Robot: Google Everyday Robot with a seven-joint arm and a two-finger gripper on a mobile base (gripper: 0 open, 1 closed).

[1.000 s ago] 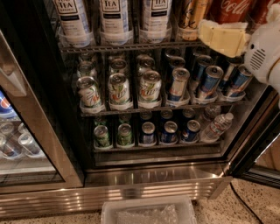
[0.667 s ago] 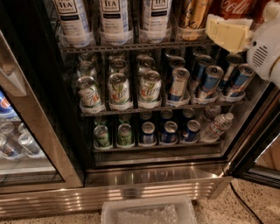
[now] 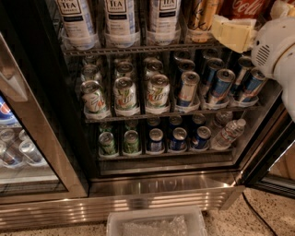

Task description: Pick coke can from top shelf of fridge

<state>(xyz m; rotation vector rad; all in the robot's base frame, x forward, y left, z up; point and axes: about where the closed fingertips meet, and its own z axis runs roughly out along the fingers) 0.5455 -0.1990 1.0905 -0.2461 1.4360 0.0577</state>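
Observation:
The fridge [image 3: 161, 184] stands open with its dark interior and wire racks in view. On the top shelf [image 3: 138, 47], a red coke can [image 3: 246, 6] stands at the far right, cut off by the upper edge. A gold-and-black can [image 3: 202, 16] is to its left, then tall tea bottles [image 3: 119, 18]. My gripper [image 3: 232, 32], cream-coloured on a white arm [image 3: 276, 50], reaches in from the right. It sits just in front of and below the coke can, hiding its lower part.
The middle rack holds green-and-white cans [image 3: 125, 94] at left and blue-silver cans [image 3: 221, 85] at right. The bottom rack has small cans and a water bottle [image 3: 227, 133]. A steel-framed unit with a Pepsi logo [image 3: 5, 113] is at left. A clear bin [image 3: 156, 223] sits on the floor. The black door frame [image 3: 272, 156] is at right.
My gripper has moved slightly deeper toward the coke can on the top shelf. Nothing on the racks has moved.

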